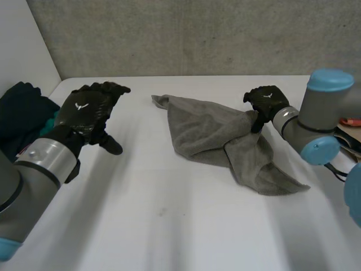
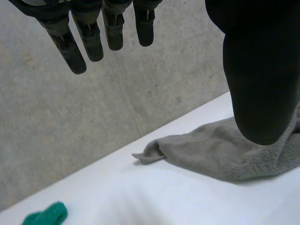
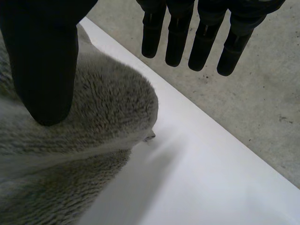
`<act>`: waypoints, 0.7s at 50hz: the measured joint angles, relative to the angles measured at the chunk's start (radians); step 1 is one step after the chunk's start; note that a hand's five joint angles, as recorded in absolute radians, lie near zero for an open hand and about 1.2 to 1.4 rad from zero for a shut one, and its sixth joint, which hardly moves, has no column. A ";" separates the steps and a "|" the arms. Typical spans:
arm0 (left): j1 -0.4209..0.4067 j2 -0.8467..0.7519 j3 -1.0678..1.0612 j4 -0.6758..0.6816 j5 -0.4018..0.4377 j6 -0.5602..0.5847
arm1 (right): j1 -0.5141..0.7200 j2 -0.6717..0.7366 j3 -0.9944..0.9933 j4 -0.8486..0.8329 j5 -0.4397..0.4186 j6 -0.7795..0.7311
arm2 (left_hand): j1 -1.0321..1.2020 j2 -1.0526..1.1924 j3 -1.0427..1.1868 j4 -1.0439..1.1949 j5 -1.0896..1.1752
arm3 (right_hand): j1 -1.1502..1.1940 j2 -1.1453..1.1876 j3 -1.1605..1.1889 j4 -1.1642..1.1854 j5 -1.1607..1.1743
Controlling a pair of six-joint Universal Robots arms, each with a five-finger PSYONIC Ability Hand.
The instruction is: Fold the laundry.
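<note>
At the desk's point(image 1: 169, 226) left edge lay a heap of dark clothes point(image 1: 20, 107), with a scrap of green cloth point(image 2: 47, 214) showing beside it; just next to that heap the left hand point(image 1: 87, 110) hung above the desk, open, its fingers straight and spread away from the thumb, holding nothing; it stood well apart from the laundry. Past a bare stretch of desk, the grey towel point(image 1: 214, 132) lay crumpled right of the middle, toward the far edge; one corner pointed leftward near the concrete wall point(image 1: 197, 34), and another lay flat toward the near right. The towel's right side was bunched and raised up to the right hand point(image 1: 266, 100), which sat at that edge of the cloth; seen from its own wrist, the thumb lay over the raised fold of pile, while the fingers stretched straight out beyond the cloth, clear of it, so the hand was open rather than clamped; whether the thumb pressed the towel I could not tell. The right arm point(image 1: 316, 113) came in from the desk's right edge.
</note>
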 measured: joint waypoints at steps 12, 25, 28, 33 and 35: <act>0.033 0.009 0.002 0.004 0.002 -0.028 | 0.043 -0.137 0.111 -0.115 0.015 -0.060 | 0.000 0.000 0.000 0.000 0.000 | 0.674 0.719 0.717 0.741 0.706; 0.008 -0.245 0.307 0.005 -0.034 0.066 | 0.145 -0.727 0.586 -0.317 -0.212 -0.224 | 0.000 0.000 0.000 0.000 0.000 | 0.674 0.719 0.726 0.742 0.706; -0.020 -0.345 0.412 -0.035 -0.043 0.111 | 0.175 -0.852 0.682 -0.364 -0.261 -0.243 | 0.000 0.000 0.000 0.000 0.000 | 0.674 0.719 0.729 0.743 0.706; -0.077 -0.485 0.539 -0.104 -0.048 0.160 | 0.217 -0.984 0.775 -0.408 -0.308 -0.238 | 0.000 0.000 0.000 0.000 0.000 | 0.674 0.719 0.729 0.744 0.706; -0.109 -0.536 0.572 -0.132 -0.046 0.166 | 0.232 -1.019 0.800 -0.416 -0.322 -0.223 | 0.000 0.000 0.000 0.000 0.000 | 0.674 0.719 0.729 0.744 0.706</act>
